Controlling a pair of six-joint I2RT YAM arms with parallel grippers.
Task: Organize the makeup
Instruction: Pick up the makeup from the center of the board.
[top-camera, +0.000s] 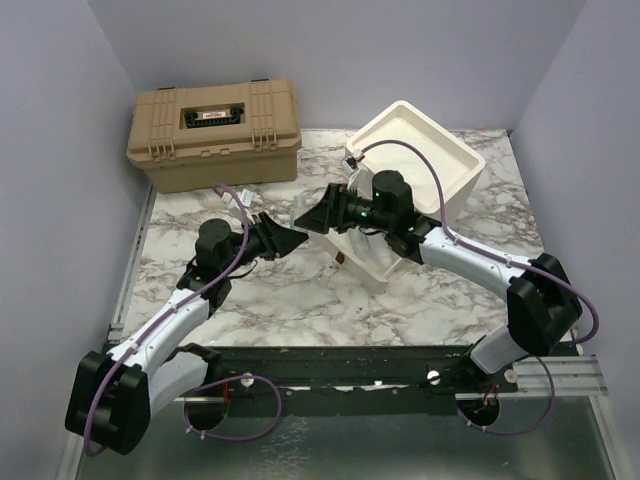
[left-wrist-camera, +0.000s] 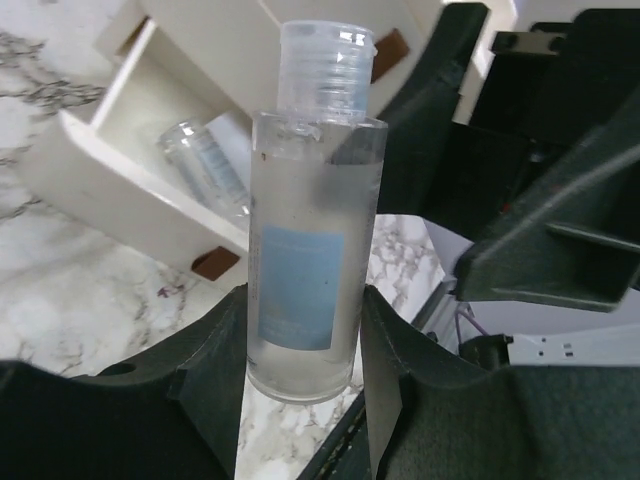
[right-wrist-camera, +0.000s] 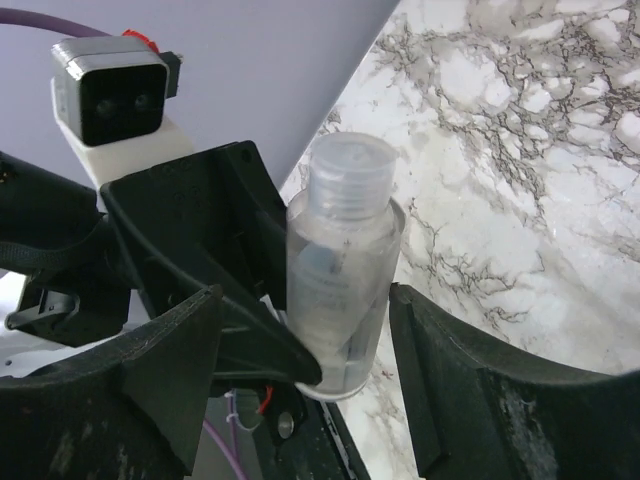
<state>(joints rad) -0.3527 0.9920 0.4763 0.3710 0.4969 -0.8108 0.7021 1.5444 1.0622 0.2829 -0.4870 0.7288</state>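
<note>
A clear whitish bottle (left-wrist-camera: 305, 250) with a pale blue label and a flip cap stands upright between my left gripper's fingers, lifted above the marble table. My left gripper (left-wrist-camera: 303, 300) is shut on its lower half. My right gripper (right-wrist-camera: 305, 295) faces it from the other side, jaws open around the same bottle (right-wrist-camera: 340, 270), with a gap on its left side. In the top view both grippers, left (top-camera: 283, 240) and right (top-camera: 318, 212), meet at the bottle (top-camera: 303, 214) mid-table. A second clear bottle (left-wrist-camera: 200, 165) lies in an open drawer. Other makeup is out of view.
The cream drawer unit (top-camera: 420, 160) sits tilted at the back right, its open drawer (left-wrist-camera: 110, 190) facing my grippers. The tan toolbox (top-camera: 213, 135) stands shut at the back left. Walls close in on three sides. A black rail (top-camera: 350, 365) runs along the near edge.
</note>
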